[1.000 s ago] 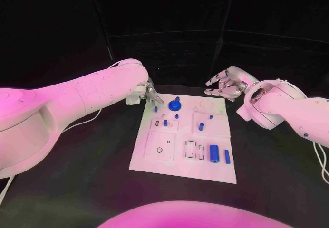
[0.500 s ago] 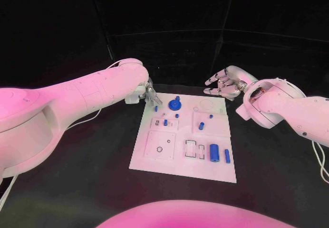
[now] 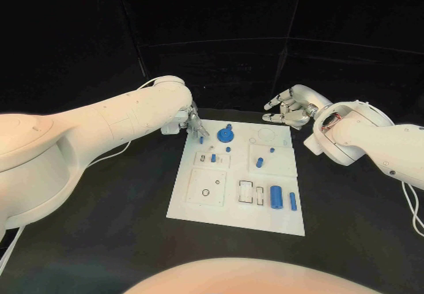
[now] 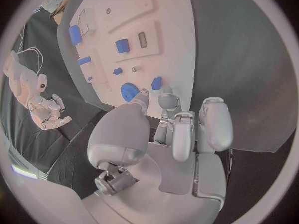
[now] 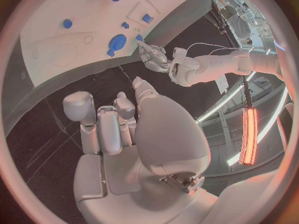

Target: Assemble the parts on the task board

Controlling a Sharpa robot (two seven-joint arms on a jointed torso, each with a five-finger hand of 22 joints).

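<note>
1. The flat white rectangular task board (image 3: pixel 237 184) lies mid-way across the black worktop (image 3: pixel 106 214), its small blue parts (image 3: pixel 276 196) spread over it.
2. The left hand (image 3: pixel 193 124) hovers at the board's far left corner beside the round blue gear (image 3: pixel 225 131); its fingers (image 4: pixel 212 122) are slightly apart, gripping nothing.
3. The right hand (image 3: pixel 289 110) hangs beyond the far right corner, fingers (image 5: pixel 81 109) loosely spread, empty.
</note>
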